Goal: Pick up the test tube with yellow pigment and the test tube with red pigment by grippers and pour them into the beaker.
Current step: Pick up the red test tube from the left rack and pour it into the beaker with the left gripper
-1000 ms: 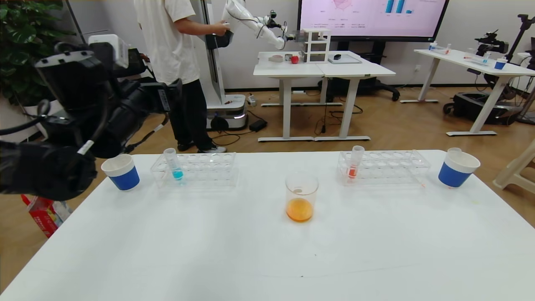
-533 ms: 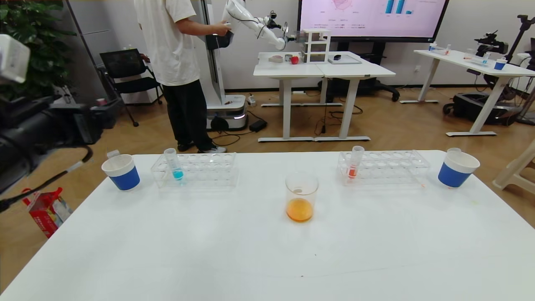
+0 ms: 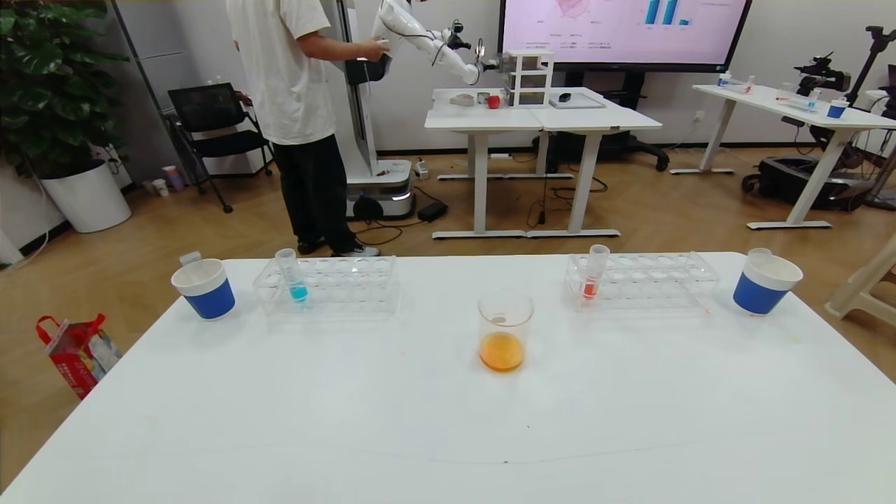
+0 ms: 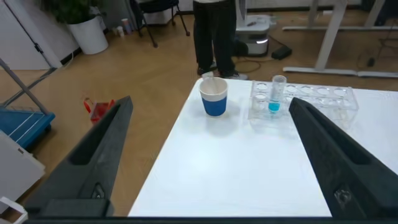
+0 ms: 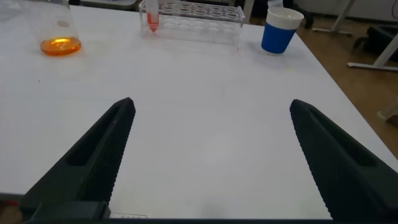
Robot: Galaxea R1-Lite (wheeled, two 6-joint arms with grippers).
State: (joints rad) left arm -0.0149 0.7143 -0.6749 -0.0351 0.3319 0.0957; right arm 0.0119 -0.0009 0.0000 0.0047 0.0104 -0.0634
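The beaker (image 3: 505, 341) stands mid-table with orange liquid in its bottom; it also shows in the right wrist view (image 5: 60, 37). The test tube with red pigment (image 3: 593, 274) stands upright in the right rack (image 3: 651, 280), and shows in the right wrist view (image 5: 152, 18). No test tube with yellow pigment is in view. My left gripper (image 4: 210, 102) is open and empty, off the table's left front edge. My right gripper (image 5: 212, 102) is open and empty above the bare table near the front right. Neither gripper shows in the head view.
A tube with blue liquid (image 3: 292, 276) stands in the left rack (image 3: 343, 283). A blue-and-white paper cup (image 3: 203, 288) stands at the far left and another (image 3: 766, 282) at the far right, each with a clear tube end over its rim. A person stands beyond the table.
My left arm, which filled the left of the head view near the left cup, has drawn back out of that view. Things on the table have not moved.
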